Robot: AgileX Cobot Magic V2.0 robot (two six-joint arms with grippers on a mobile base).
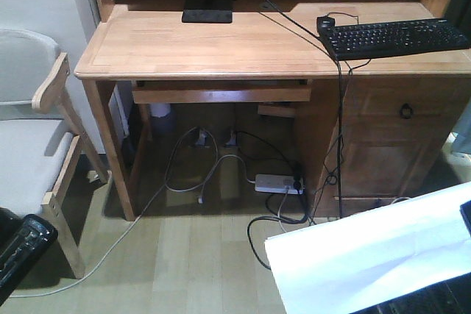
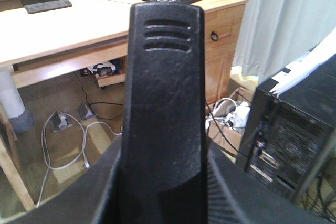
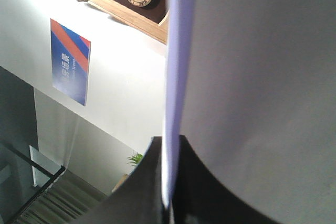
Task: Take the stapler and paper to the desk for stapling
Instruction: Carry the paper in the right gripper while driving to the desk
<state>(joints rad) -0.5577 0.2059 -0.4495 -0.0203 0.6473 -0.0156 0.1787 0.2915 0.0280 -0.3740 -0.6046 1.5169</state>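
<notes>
The black stapler (image 2: 163,103) stands up between the jaws of my left gripper (image 2: 165,182), which is shut on it. The stapler (image 1: 18,255) shows as a black shape low at the left in the front view, above the floor and beside the chair. The white paper (image 1: 375,255) hangs at the lower right, short of the desk (image 1: 221,45). In the right wrist view the paper (image 3: 252,77) runs edge-on through my right gripper (image 3: 170,148), which is shut on it. The light-wood desk (image 2: 79,24) lies ahead.
On the desk are a monitor base (image 1: 207,11), a mouse (image 1: 326,23) and a black keyboard (image 1: 397,37). A chair (image 1: 29,130) stands at the left. A power strip (image 1: 278,183) and cables lie under the desk. A black computer tower (image 2: 294,135) is at the right.
</notes>
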